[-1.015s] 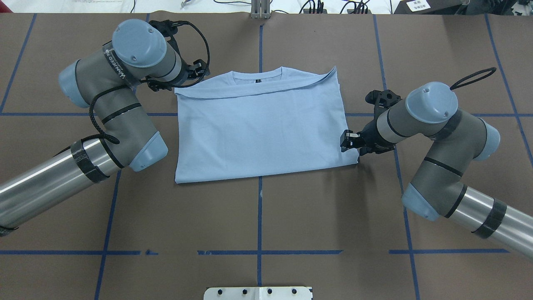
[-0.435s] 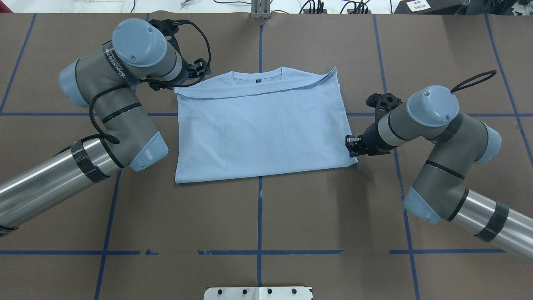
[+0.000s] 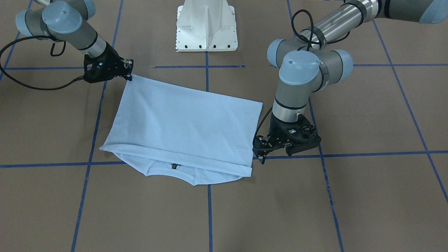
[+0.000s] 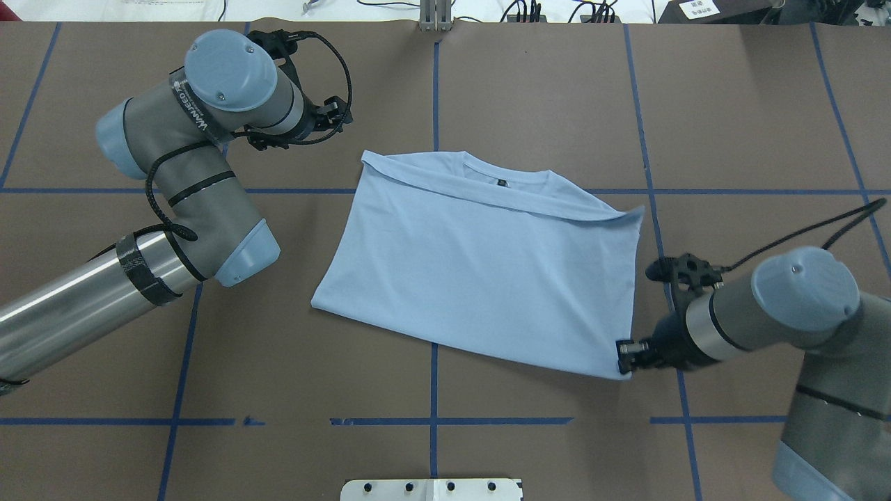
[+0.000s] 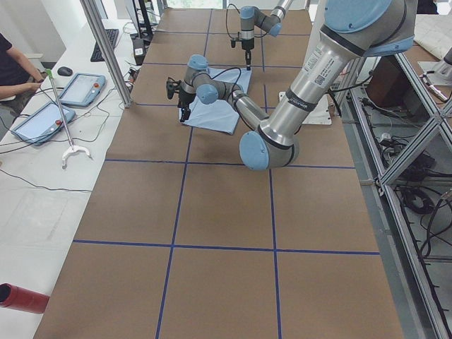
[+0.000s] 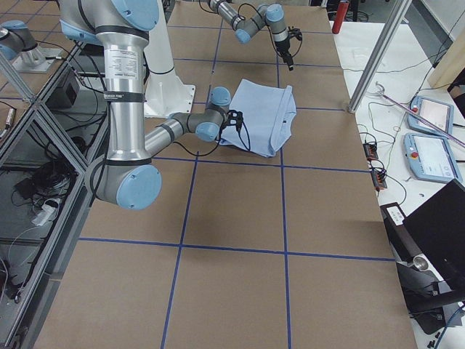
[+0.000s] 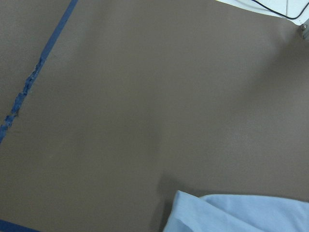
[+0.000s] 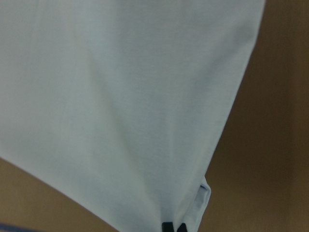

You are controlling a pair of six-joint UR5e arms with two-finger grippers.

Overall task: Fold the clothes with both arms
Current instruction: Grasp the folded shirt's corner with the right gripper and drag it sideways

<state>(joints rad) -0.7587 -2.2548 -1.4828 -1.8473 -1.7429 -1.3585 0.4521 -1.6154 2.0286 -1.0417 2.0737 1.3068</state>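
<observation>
The light blue T-shirt (image 4: 480,271) lies folded and skewed on the table, its collar label (image 4: 500,182) at the far side; the chest print is hidden. My right gripper (image 4: 621,356) is shut on the shirt's near right corner, low over the table. It also shows in the front view (image 3: 129,72). The right wrist view shows cloth (image 8: 120,96) running into the shut fingertips (image 8: 167,226). My left gripper (image 4: 340,115) hangs empty and apart from the shirt's far left corner. No fingertips show in the left wrist view, only that corner (image 7: 231,215). The left gripper looks open in the front view (image 3: 260,152).
The brown table is marked by blue tape lines (image 4: 434,362). The white pedestal base (image 3: 206,24) stands at the robot's side. Cables run along the table's far edge (image 4: 529,10). An operators' bench with tablets (image 5: 81,88) lies beyond that far edge.
My right gripper has pulled the shirt's corner toward the robot and to the right. The shirt has slid right and turned, away from the left gripper. The left arm has barely moved.
</observation>
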